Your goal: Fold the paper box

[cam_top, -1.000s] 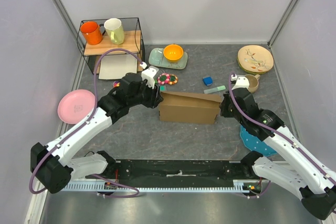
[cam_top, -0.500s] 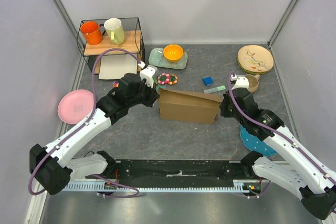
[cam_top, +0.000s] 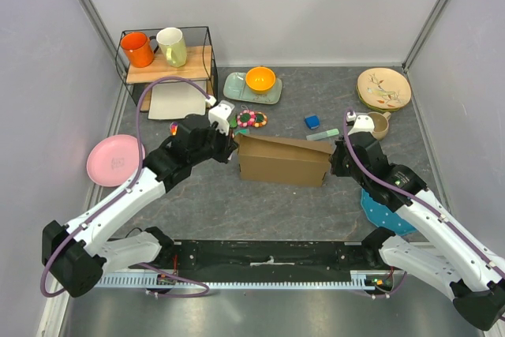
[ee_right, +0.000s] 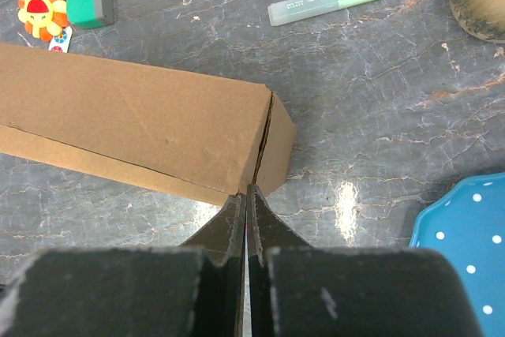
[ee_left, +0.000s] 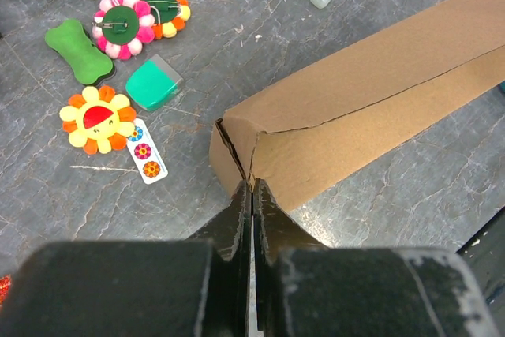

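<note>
You're looking at a robot test cell in a lab, not a home. Plain pale partition walls [cam_top: 268, 5] on metal posts close in the grey stone-look table [cam_top: 205, 203] on three sides. The left arm [cam_top: 118, 203] and right arm [cam_top: 426, 211] are bolted by a slotted rail [cam_top: 300, 279] along the bottom edge. Everything else reads as staged props: an orange mug [cam_top: 137, 49] on a wire rack [cam_top: 201, 61] upper left, a pink plate [cam_top: 114, 159], felt flowers [ee_left: 95, 120], and the paper box [cam_top: 284, 165] at centre.
</note>
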`<state>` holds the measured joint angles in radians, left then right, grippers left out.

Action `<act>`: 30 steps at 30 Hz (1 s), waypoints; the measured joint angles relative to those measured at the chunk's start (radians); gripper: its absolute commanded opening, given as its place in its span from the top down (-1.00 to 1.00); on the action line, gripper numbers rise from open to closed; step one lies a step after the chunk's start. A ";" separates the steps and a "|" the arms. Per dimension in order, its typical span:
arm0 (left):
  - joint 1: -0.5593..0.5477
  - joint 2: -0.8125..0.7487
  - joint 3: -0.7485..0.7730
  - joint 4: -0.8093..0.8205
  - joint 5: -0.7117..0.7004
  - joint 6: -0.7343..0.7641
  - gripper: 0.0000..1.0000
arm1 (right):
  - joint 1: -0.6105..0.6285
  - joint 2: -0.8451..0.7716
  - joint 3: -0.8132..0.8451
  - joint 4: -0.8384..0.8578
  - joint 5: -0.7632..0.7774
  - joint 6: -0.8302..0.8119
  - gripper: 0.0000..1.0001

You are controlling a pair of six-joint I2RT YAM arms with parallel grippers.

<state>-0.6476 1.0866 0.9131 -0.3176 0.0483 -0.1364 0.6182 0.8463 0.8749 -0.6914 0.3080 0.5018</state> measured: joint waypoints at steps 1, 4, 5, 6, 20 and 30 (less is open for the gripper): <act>-0.004 -0.002 -0.003 0.003 0.001 0.000 0.96 | 0.000 0.000 0.000 0.000 0.000 0.000 0.96; -0.019 -0.003 -0.009 0.013 -0.004 -0.001 0.96 | 0.000 0.000 0.000 0.000 0.002 0.000 0.96; -0.027 -0.003 -0.015 0.022 -0.008 -0.001 0.97 | 0.000 0.000 0.000 0.000 0.002 0.000 0.96; -0.033 -0.003 -0.020 0.029 -0.013 -0.001 0.96 | 0.000 0.000 0.000 0.000 0.003 0.000 0.96; -0.065 -0.040 -0.092 0.119 -0.081 -0.019 0.97 | 0.000 -0.002 0.000 -0.001 0.002 0.000 0.96; -0.068 -0.051 -0.089 0.101 -0.122 -0.018 0.96 | 0.000 -0.006 -0.002 -0.003 0.000 0.000 0.97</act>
<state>-0.7158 1.0351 0.8238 -0.2169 -0.0738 -0.1539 0.6178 0.8406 0.8734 -0.6941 0.3077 0.5022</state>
